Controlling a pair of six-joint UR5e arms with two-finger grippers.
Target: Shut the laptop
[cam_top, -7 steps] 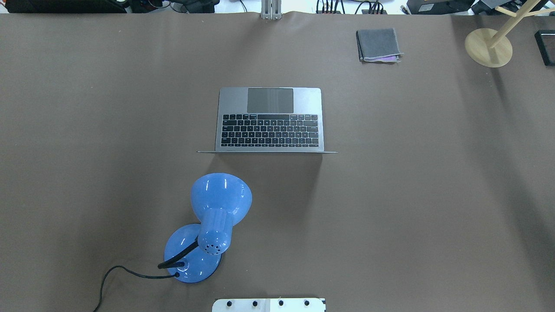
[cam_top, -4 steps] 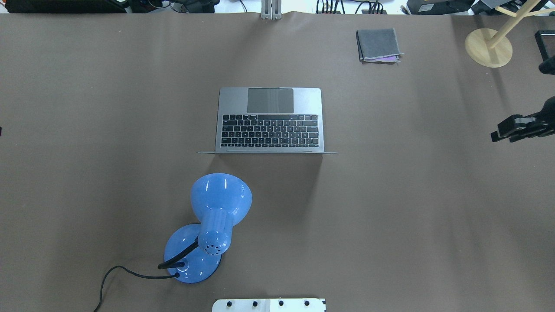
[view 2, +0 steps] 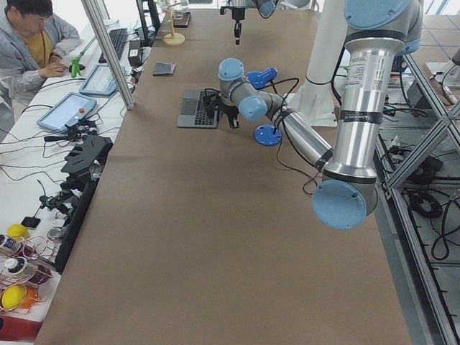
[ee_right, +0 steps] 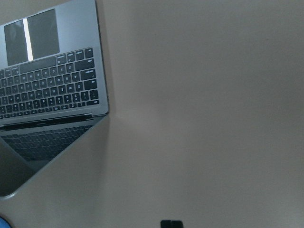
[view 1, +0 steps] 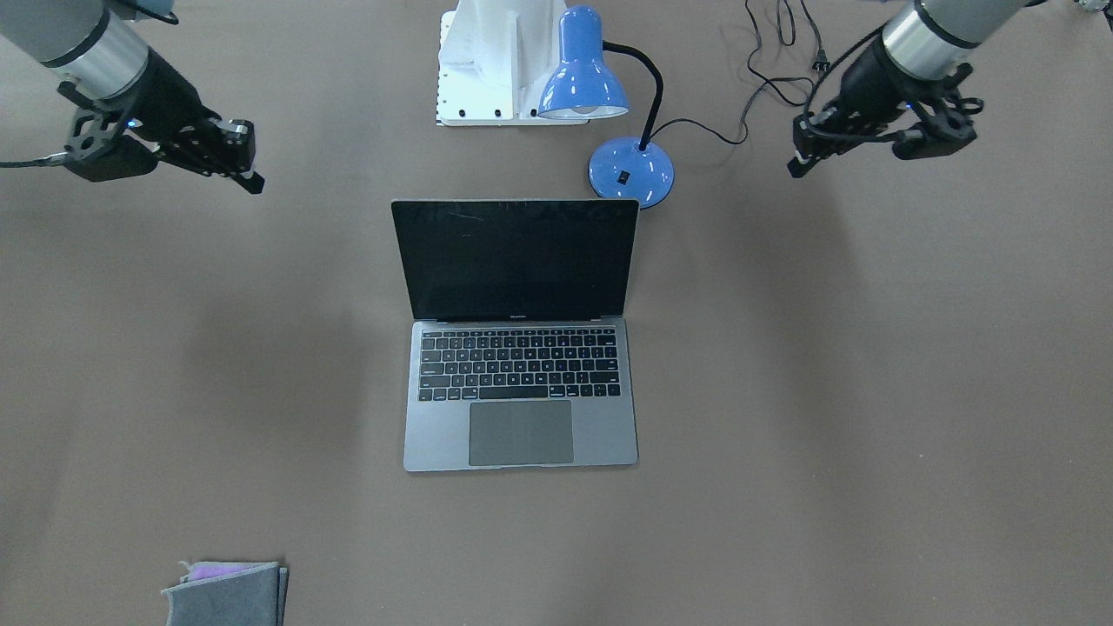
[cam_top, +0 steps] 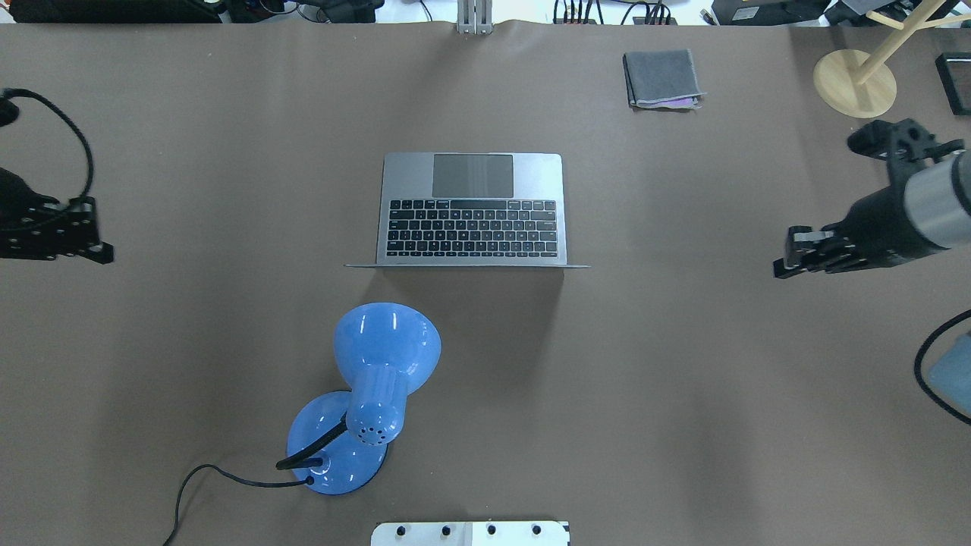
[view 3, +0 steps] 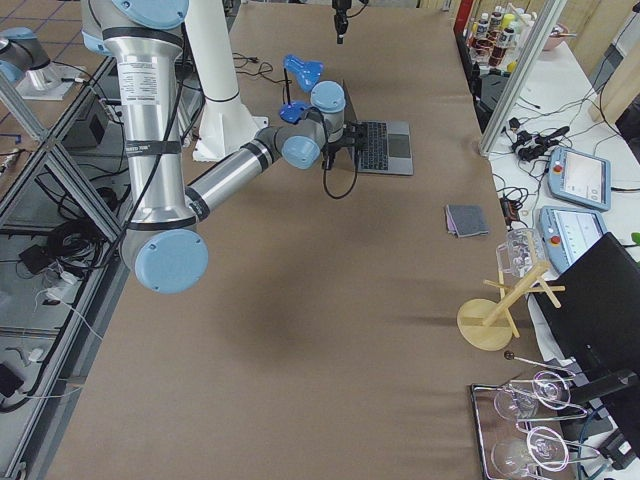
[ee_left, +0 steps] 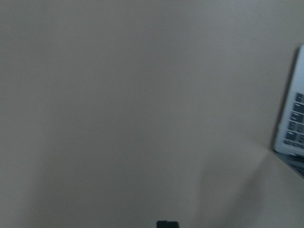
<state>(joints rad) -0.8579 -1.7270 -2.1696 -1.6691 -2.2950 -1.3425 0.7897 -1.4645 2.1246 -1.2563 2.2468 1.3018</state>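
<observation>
Laptop (view 1: 520, 435) body seen as matt grey metal; keys matt black; screen (view 1: 515, 259) glossy black. Table (cam_top: 683, 379) covered in matt brown paper-like sheet. Lamp (cam_top: 387, 353) finished in glossy blue enamel. Cloth (cam_top: 661, 77) grey, soft-looking. Stand (cam_top: 853, 83) made of pale wood.

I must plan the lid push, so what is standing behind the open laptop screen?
Behind the laptop lid stands a blue desk lamp, base near the lid's corner, and the white robot base. The lid's back face is hidden.

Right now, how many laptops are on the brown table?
1. The open laptop lies mid-table, beyond the blue desk lamp, between the two grippers and touched by neither.
</observation>
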